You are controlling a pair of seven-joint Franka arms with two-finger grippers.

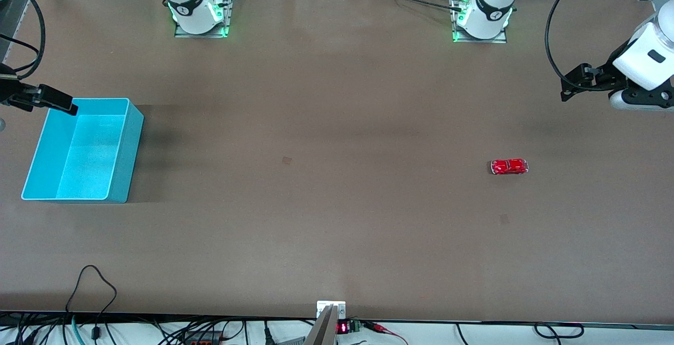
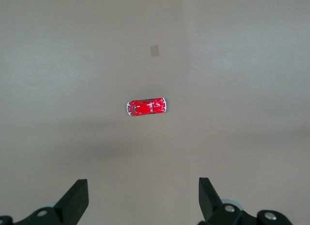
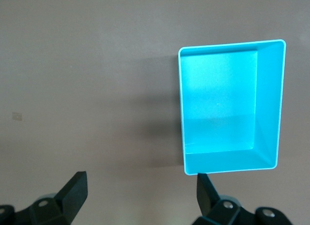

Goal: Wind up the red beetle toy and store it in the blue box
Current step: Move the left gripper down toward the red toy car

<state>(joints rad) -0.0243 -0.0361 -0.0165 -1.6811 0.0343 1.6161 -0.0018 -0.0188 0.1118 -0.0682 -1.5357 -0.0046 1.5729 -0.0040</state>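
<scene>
Red beetle toy sits alone on worktop toward left arm's end, untouched, unwound. Left pincer hangs high over it, spread wide, empty, lined up for descent. Right pincer, wide and empty, waits high above worktop beside blue box.

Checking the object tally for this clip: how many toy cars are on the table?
1. The red beetle toy sits on the bare table toward the left arm's end, well apart from the blue box. None appears hidden.
</scene>
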